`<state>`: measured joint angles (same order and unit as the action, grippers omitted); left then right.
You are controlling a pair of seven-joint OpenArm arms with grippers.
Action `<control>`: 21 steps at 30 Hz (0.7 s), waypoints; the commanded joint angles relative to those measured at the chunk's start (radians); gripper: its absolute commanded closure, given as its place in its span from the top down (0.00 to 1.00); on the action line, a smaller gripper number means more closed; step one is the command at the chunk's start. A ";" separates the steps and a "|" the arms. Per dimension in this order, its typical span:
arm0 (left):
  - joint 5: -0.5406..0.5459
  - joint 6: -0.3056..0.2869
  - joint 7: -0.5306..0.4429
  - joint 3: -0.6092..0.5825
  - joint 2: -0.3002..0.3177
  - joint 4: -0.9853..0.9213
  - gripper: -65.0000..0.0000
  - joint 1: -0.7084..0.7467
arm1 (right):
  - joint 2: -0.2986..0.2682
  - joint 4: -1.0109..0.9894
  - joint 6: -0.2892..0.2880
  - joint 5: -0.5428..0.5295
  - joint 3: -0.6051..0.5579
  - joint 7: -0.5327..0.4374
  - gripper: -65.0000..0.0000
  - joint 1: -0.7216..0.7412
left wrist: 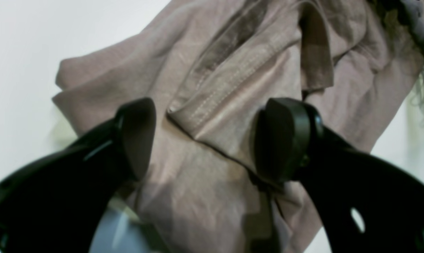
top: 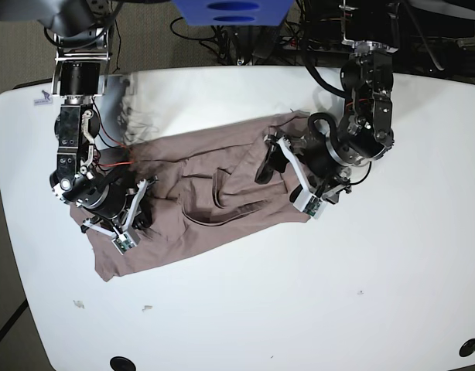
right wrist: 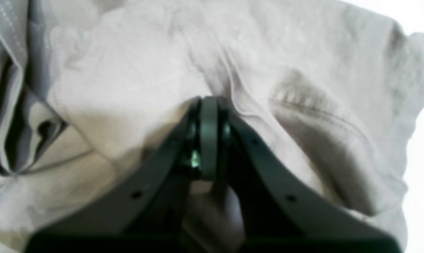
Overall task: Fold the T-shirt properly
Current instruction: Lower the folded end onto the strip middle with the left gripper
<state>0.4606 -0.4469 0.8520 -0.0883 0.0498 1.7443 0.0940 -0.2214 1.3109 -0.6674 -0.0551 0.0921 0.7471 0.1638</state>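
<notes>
1. On the white table [top: 315,309], the T-shirt [top: 206,205] lies spread but rumpled, running from near the table's left edge toward its middle.
2. Over the T-shirt's right end, the left gripper [left wrist: 204,140] hangs with its jaws spread wide, gripping nothing; a stitched hem fold lies between the black fingers [left wrist: 282,140].
3. At the T-shirt's left end, the right gripper [right wrist: 209,105] is clenched tight, its tips pressed against wrinkled cloth; whether any fabric is pinched between them cannot be told.
4. Beyond the table's far edge, behind the T-shirt, dark cables [top: 222,35] lie tangled beneath a blue object [top: 231,11].
</notes>
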 commanded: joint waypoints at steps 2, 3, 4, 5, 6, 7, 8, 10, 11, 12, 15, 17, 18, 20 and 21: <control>0.013 -0.003 -0.024 0.002 -0.012 0.009 0.71 -0.015 | 0.003 -0.024 -0.031 0.057 -0.019 0.145 0.00 -0.027; 0.013 -0.003 -0.024 0.002 -0.014 0.004 0.71 -0.017 | 0.003 -0.024 -0.031 0.057 -0.019 0.145 0.00 -0.027; 0.013 -0.003 -0.026 0.002 -0.015 -0.002 0.71 -0.017 | 0.003 -0.024 -0.031 0.057 -0.019 0.145 0.00 -0.027; 0.014 -0.003 -0.026 0.002 -0.015 -0.010 0.71 -0.017 | 0.003 -0.024 -0.031 0.057 -0.019 0.145 0.00 -0.027; 0.014 -0.003 -0.026 0.000 -0.017 -0.016 0.71 -0.018 | 0.003 -0.024 -0.031 0.057 -0.019 0.145 0.00 -0.027; 0.014 -0.003 -0.026 0.000 -0.017 -0.022 0.71 -0.020 | 0.003 -0.024 -0.031 0.057 -0.019 0.145 0.00 -0.027; 0.016 -0.003 -0.026 -0.003 -0.018 -0.033 0.71 -0.030 | 0.003 -0.024 -0.031 0.057 -0.019 0.145 0.00 -0.027; 0.017 -0.003 -0.035 -0.005 -0.031 -0.048 0.71 -0.038 | 0.003 -0.024 -0.031 0.057 -0.019 0.145 0.00 -0.027; 0.016 -0.003 -0.044 -0.005 -0.040 -0.056 0.71 -0.040 | 0.003 -0.024 -0.031 0.057 -0.019 0.145 0.00 -0.027; 0.014 -0.003 -0.050 -0.005 -0.046 -0.060 0.71 -0.038 | 0.003 -0.024 -0.031 0.057 -0.019 0.145 0.00 -0.027; 0.013 -0.005 -0.079 -0.006 -0.060 -0.083 0.71 -0.038 | 0.003 -0.024 -0.031 0.057 -0.019 0.145 0.00 -0.027; 0.017 -0.005 -0.092 -0.011 -0.063 -0.099 0.71 -0.038 | 0.003 -0.024 -0.031 0.057 -0.019 0.145 0.00 -0.027; 0.019 -0.005 -0.096 -0.018 -0.066 -0.105 0.71 -0.040 | 0.003 -0.024 -0.031 0.057 -0.019 0.145 0.00 -0.027; 0.016 -0.005 -0.109 -0.040 -0.072 -0.113 0.71 -0.040 | 0.003 -0.024 -0.031 0.057 -0.019 0.145 0.00 -0.027; 0.014 -0.005 -0.118 -0.052 -0.074 -0.113 0.71 -0.040 | 0.003 -0.024 -0.031 0.057 -0.019 0.145 0.00 -0.027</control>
<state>0.4637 -0.4446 0.7658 -0.1253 -0.0151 1.6234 0.0662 -0.2211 1.3109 -0.6674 -0.0551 0.0906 0.7467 0.1638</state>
